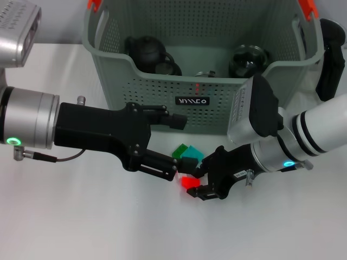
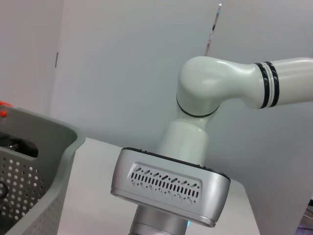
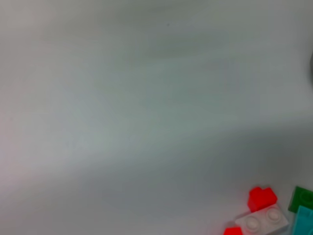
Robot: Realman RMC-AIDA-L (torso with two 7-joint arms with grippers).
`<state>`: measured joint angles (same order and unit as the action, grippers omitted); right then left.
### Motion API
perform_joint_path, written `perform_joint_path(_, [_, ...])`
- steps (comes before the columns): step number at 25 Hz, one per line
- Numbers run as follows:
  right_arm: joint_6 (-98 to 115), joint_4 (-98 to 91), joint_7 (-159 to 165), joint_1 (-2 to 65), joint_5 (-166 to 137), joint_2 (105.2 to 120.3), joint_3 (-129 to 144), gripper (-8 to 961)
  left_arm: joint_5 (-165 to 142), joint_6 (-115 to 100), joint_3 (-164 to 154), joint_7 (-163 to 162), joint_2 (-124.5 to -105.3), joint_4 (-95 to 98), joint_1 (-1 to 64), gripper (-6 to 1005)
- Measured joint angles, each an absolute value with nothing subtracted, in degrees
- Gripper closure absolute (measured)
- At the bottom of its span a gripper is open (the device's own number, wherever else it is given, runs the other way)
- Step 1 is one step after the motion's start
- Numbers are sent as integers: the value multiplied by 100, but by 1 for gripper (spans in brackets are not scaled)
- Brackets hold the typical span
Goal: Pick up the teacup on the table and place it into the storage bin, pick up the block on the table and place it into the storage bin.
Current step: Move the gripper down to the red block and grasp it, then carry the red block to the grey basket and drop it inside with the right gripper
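grey-green perforated plastic storage bin [image 1: 162,92]: back of white table [image 1: 81,227] (dark teaware inside) | small red block [image 1: 189,182]: table, before bin | right gripper [image 1: 201,181]: fingers apart around it | left gripper [image 1: 174,145]: fingers apart, beside.

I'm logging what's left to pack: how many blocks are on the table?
5 visible: two red blocks, a white block, a green block and a teal block, clustered between both pincers; the pincers may hide more.

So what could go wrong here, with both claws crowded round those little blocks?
The left gripper and right gripper sit very close over the blocks, so they might bump each other. The blocks lie bunched together, so grabbing a red block could knock its neighbours away. The bin already holds dark teaware, leaving less landing room.
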<state>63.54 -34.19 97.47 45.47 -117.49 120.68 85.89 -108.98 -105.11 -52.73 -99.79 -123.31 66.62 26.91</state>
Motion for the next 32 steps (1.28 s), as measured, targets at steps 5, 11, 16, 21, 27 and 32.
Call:
perform_joint_path(5, [6354,-3419,9747,4559,-11747,12074,8610,487,-10898,-10511,-5273,-9970,-12331,6658,2698,48])
perform_joint_path(11, [6322,-3419,9755,4562,-11749,12076,8683,487,-10898,-10511,-5264,-9960,-12325,6623,2698,49])
perform_joint_path(16, [6221,-3422,9803,4569,-11734,12076,8842,486,-10898,-10511,-5264,-9958,-12322,6618,2707,49])
perform_joint_path(21, [6223,-3421,9806,4572,-11719,12073,8843,592,-10898,-10512,-5264,-9958,-12322,6617,2708,49])
perform_joint_path(27, [6232,-3459,9805,4553,-11717,12054,8838,642,-10898,-10512,-5194,-9958,-12322,6611,2707,48])
perform_joint_path(32, [6413,-3756,9814,4407,-11723,12023,8767,642,-10898,-10516,-5172,-9958,-12321,6609,2707,48])
